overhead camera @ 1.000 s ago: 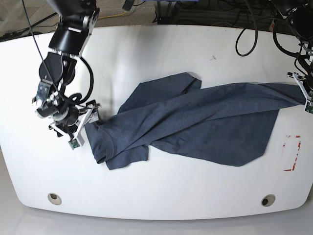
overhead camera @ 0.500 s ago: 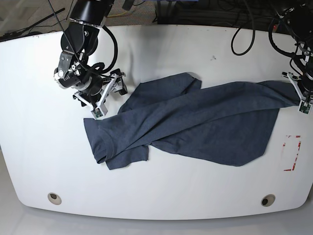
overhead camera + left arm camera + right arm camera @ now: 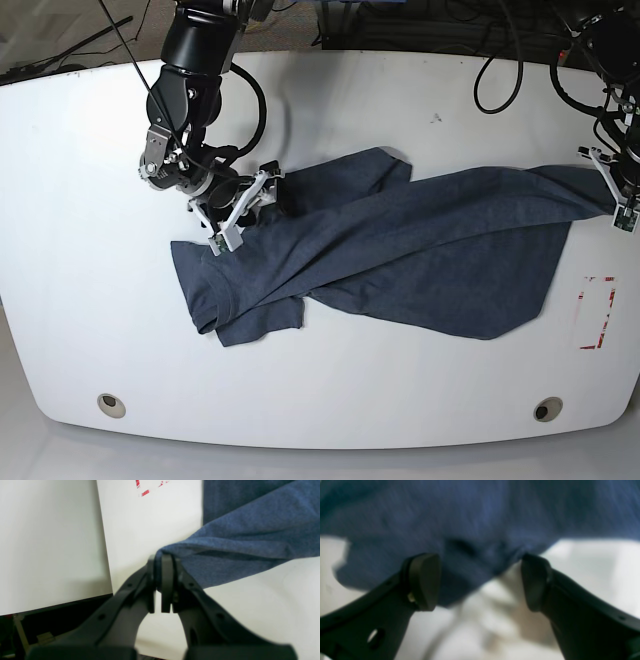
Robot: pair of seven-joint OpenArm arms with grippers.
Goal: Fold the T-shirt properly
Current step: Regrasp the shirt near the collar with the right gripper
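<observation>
From overhead you had the whole T-shirt [image 3: 400, 250] in sight: it lay rumpled on the white table [image 3: 330, 400], stretched long from the near left corner up toward the far right edge, its long axis running nearly side to side with a slight upward slant. A folded sleeve or hem bunched at the lower left end. That view did not show you how the claws stood.

The wrist cameras filled that in. Your left gripper [image 3: 161, 585] was clamped tight on a pinched corner of the shirt at the table's right edge, with cloth squeezed between the closed fingers and fanning out to the right. A red mark [image 3: 150, 486] sat on the table beyond it.

Your right gripper [image 3: 480, 580] hung over the shirt's upper left edge with its fingers [image 3: 423, 580] spread wide, nothing between them. The blue cloth filled the blurred background just past the tips; you could not tell whether they touched it.
</observation>
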